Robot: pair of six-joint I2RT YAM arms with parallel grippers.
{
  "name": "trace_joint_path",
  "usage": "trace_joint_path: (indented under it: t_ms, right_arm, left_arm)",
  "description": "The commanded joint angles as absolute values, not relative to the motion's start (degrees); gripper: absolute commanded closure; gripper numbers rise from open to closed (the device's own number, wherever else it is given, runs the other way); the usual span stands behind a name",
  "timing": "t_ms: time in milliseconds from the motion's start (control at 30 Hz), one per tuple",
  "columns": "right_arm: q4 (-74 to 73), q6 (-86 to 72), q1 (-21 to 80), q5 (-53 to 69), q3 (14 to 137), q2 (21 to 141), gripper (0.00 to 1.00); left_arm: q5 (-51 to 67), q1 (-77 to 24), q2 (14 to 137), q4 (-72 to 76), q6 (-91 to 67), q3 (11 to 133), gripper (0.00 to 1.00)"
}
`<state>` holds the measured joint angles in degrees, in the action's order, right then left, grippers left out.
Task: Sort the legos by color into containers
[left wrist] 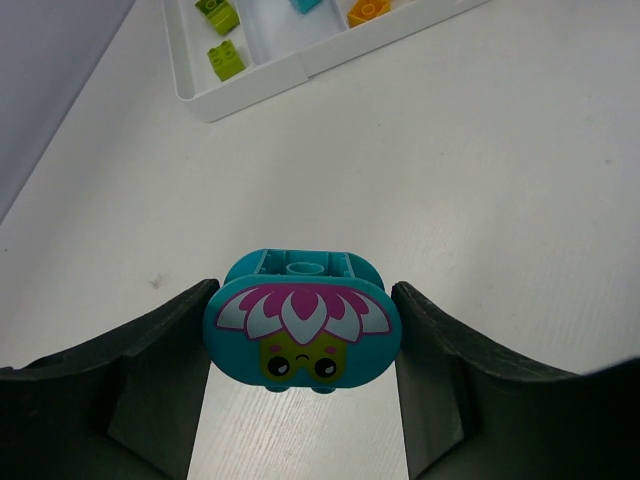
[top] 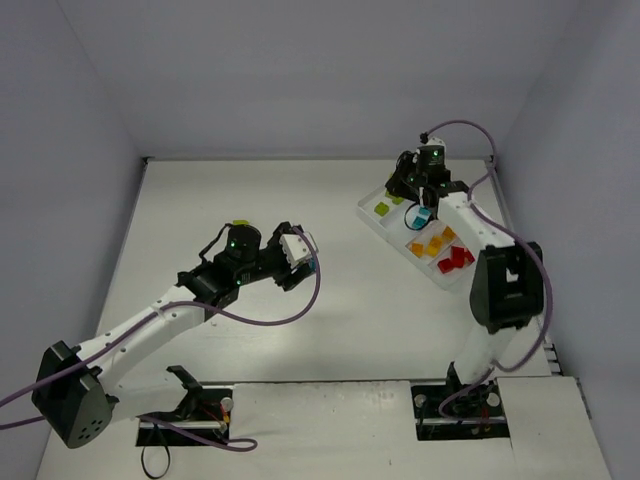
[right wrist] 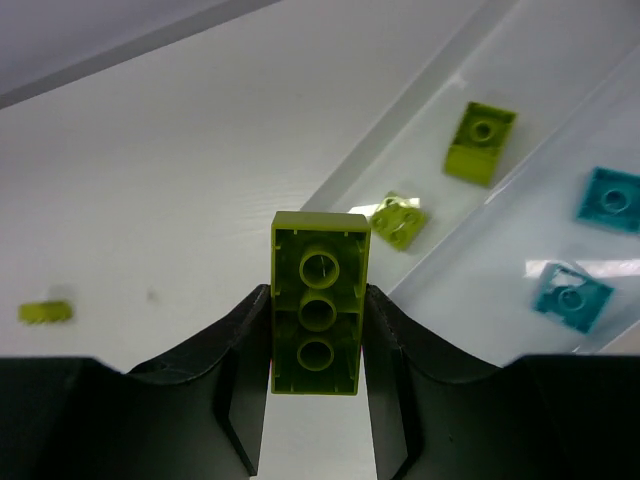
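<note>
Right now your left fingers (left wrist: 160,350) are clamped on a teal rounded brick (left wrist: 302,325) printed with a flower face. They grip it across its two wide ends, so the print faces the wrist camera. It hangs over bare tabletop (left wrist: 480,180), well apart from the white divided tray (left wrist: 250,88). It has not yet reached the lane where other teal bricks (right wrist: 608,198) lie.

Your right fingers (right wrist: 240,370) are closed on a lime green brick (right wrist: 320,315), pinched by its long sides with the hollow underside toward the camera. That grip leaves the brick's ends free, so I'd expect it to drop cleanly on release. It sits just short of the tray's outer rim, beside the outermost lane, which holds two lime bricks (right wrist: 481,142). A small reach forward should put it over the right compartment.

One stray lime brick (right wrist: 45,312) lies on the tabletop away from the tray. Mind that the right arm crowds the tray; I'd let it clear out before you bring the teal piece across.
</note>
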<state>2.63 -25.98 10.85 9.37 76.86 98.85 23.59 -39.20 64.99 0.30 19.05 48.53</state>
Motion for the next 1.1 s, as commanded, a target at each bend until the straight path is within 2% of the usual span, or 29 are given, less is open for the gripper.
trace_joint_path:
  t_ms: [0, 100, 200, 233, 300, 333, 400, 467, 567, 700, 867, 1067]
  right_arm:
    - [4.5, -24.4, 9.4, 2.3, 83.8, 106.0, 0.94]
    - [4.7, -23.2, 9.1, 3.1, 89.5, 112.4, 0.93]
    - [4.7, -22.1, 9.1, 3.2, 94.0, 117.3, 0.88]
    - [4.7, -21.8, 9.1, 3.0, 94.9, 118.2, 0.79]
    - [4.7, -21.7, 8.9, 2.6, 96.9, 120.5, 0.69]
    - [4.7, -21.8, 8.8, 2.7, 97.0, 120.9, 0.58]
    - [4.7, -22.0, 8.6, 3.4, 97.1, 121.3, 0.49]
    - [4.7, -21.8, 8.6, 3.4, 96.2, 120.2, 0.36]
    - [4.7, -21.2, 8.7, 3.7, 94.8, 118.0, 0.34]
    - [4.9, -21.3, 9.0, 8.4, 90.2, 109.5, 0.35]
    - [7.6, -22.4, 12.1, 28.5, 80.0, 96.5, 0.35]
    - [9.6, -22.9, 21.8, 36.5, 69.6, 84.1, 0.24]
  left_arm:
    - [23.1, -39.0, 63.8, 3.4, 19.4, 51.4, 0.93]
    - [23.1, -38.9, 64.1, 3.4, 19.4, 51.6, 0.93]
    - [23.2, -38.9, 64.2, 3.6, 19.4, 51.6, 0.93]
    - [23.4, -38.9, 64.3, 3.6, 19.4, 51.7, 0.93]
    - [23.7, -38.9, 64.6, 3.6, 19.2, 51.8, 0.93]
    - [23.8, -38.9, 64.7, 3.5, 19.3, 51.9, 0.93]
    - [23.7, -38.9, 64.6, 3.5, 19.2, 51.9, 0.93]
    - [23.8, -38.9, 64.6, 3.4, 19.3, 51.9, 0.93]
    - [23.8, -38.9, 64.6, 3.4, 19.2, 51.9, 0.93]
    - [24.6, -38.9, 63.9, 3.5, 19.4, 51.5, 0.92]
    - [25.6, -39.0, 62.2, 4.7, 20.8, 50.5, 0.92]
    - [25.8, -39.1, 60.8, 4.9, 21.0, 50.0, 0.92]
